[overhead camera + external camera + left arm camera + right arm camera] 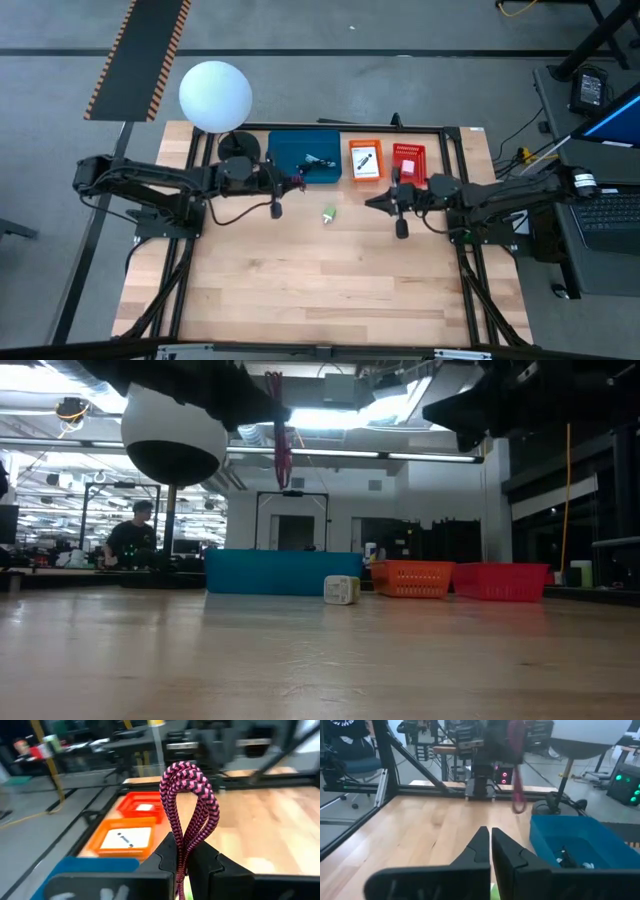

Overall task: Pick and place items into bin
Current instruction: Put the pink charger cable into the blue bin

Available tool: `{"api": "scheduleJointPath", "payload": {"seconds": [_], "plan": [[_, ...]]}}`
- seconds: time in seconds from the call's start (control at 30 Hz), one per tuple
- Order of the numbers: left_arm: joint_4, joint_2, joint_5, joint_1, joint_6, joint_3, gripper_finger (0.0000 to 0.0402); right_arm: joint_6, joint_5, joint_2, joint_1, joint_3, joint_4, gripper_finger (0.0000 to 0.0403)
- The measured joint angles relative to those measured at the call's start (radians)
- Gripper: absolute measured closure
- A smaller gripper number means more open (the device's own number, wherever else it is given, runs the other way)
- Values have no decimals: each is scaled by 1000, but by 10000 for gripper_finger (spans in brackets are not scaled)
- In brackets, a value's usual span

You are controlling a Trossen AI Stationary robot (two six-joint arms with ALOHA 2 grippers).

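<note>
Pink-black braided cord point(192, 805), blue bin point(303, 157), orange tray point(364, 160)

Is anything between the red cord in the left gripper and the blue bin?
Nothing visible. The left gripper holds the red cord beside the blue bin, with only open air between them.

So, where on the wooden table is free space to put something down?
The wooden table is bare across its whole near half, below both grippers. The far edge is crowded: blue bin, orange basket, red basket. A small green-white item lies in the middle.
</note>
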Motion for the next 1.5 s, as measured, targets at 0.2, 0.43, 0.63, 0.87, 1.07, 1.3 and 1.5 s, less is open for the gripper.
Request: {"api": "scheduleJointPath", "payload": {"seconds": [0.2, 0.43, 0.63, 0.87, 1.07, 1.3, 1.5], "plan": [[0, 0, -61, 45, -45, 0, 386, 26, 87, -4, 22, -8, -43, 402], [0, 0, -200, 87, -54, 0, 386, 51, 192, -4, 51, -8, -66, 402], [0, 0, -361, 87, -60, 0, 386, 53, 256, -4, 52, -8, -66, 403], [-2, 0, -488, 87, -60, 0, 386, 53, 262, -4, 52, -8, -65, 403], [-24, 1, -491, 86, -70, 0, 386, 53, 262, -4, 52, -8, -65, 403], [-23, 1, -491, 87, -115, 0, 386, 53, 262, -3, 52, -8, -65, 403], [-21, 9, -475, 107, -160, 0, 386, 50, 263, -3, 52, -8, -65, 403]]}}
